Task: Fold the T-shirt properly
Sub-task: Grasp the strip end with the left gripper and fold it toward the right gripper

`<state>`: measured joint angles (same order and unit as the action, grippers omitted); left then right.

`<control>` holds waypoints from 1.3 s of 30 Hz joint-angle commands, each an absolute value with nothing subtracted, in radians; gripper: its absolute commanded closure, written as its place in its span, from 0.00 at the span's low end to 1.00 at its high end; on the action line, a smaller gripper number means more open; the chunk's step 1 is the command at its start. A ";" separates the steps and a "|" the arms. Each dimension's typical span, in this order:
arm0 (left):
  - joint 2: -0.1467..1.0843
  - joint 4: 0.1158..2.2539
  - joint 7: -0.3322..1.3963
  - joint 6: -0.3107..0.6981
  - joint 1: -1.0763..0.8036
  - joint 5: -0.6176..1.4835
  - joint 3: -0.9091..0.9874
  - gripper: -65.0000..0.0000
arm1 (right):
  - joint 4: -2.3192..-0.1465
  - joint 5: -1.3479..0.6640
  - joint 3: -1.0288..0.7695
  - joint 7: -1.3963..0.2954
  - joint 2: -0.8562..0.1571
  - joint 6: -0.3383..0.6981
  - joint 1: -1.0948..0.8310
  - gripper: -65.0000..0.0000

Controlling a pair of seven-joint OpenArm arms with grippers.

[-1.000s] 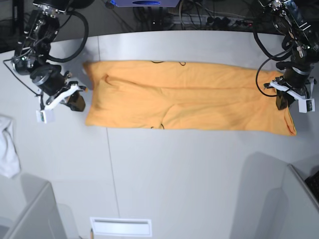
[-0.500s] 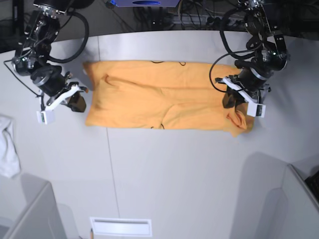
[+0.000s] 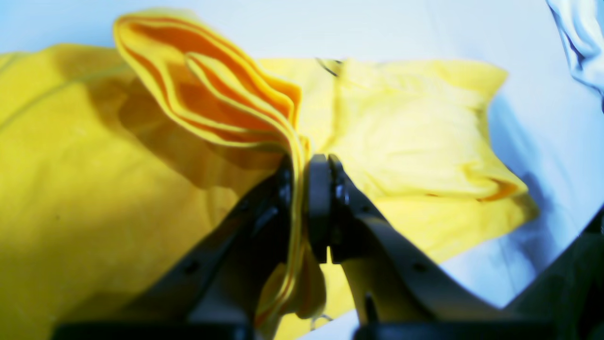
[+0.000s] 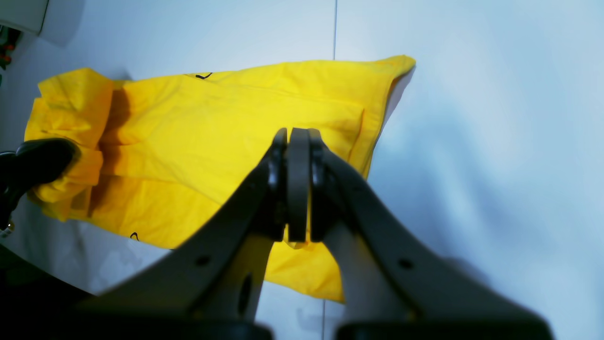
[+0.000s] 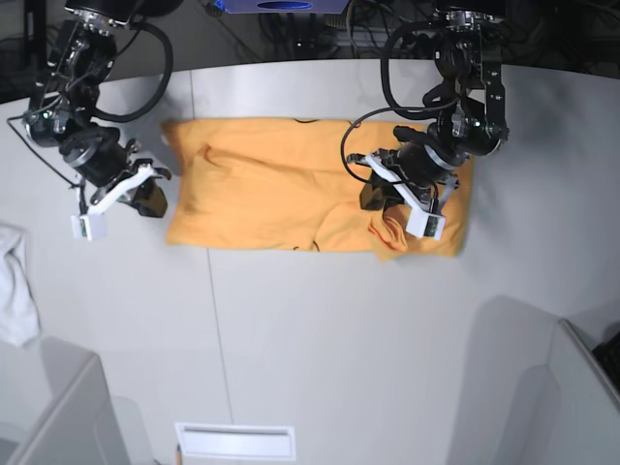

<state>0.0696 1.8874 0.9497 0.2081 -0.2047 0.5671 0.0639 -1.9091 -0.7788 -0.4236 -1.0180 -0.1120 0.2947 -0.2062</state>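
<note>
One large plain orange cotton T-shirt (image 5: 291,189) lies along the grey table (image 5: 320,329), its end lifted by the left gripper (image 3: 302,189), which pinches several hem layers. The right gripper (image 4: 293,189), clenched on nothing, hovers just beside the opposite edge. Soft, limp cloth, probably best gripped at corners. One white cloth (image 5: 15,286) sits apart.

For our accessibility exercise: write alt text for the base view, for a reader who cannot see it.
Seen from above, the left gripper holds one end of an orange T-shirt, lifted over its middle. The shirt lies lengthwise on a grey table. The right gripper, shut and empty, hovers beside the shirt's other end; a white cloth lies at the table's edge.
</note>
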 commanded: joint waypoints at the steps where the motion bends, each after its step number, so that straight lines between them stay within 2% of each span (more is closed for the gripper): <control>1: 0.073 1.905 0.928 0.208 -0.199 0.582 0.064 1.00 | -1.923 -0.796 -0.427 -0.997 -0.122 0.295 -0.196 1.00; 10: 0.073 1.902 0.935 0.208 -0.196 0.587 0.065 1.00 | -1.923 -0.796 -0.427 -0.997 -0.120 0.295 -0.196 1.00; 19: 0.073 1.805 0.929 0.208 -0.180 0.588 0.067 0.99 | -1.923 -0.796 -0.427 -0.997 -0.122 0.295 -0.197 1.00; 25: 0.042 1.799 0.929 0.208 -0.165 0.590 0.065 0.44 | -1.923 -0.796 -0.427 -0.997 -0.122 0.295 -0.197 1.00; 28: 0.010 1.797 0.929 0.211 -0.165 0.590 0.062 0.24 | -1.923 -0.796 -0.427 -0.997 -0.122 0.295 -0.197 1.00; 31: -0.012 1.791 0.929 0.211 -0.156 0.590 0.005 0.18 | -1.923 -0.796 -0.427 -0.997 -0.124 0.295 -0.196 1.00; 35: -0.021 1.793 0.928 0.209 -0.136 0.588 -0.117 0.18 | -1.923 -0.796 -0.427 -0.997 -0.117 0.292 -0.186 1.00; 39: -0.013 1.839 0.928 0.208 -0.133 0.588 -0.096 0.18 | -1.908 -0.796 -0.437 -0.997 -0.120 0.289 -0.180 1.00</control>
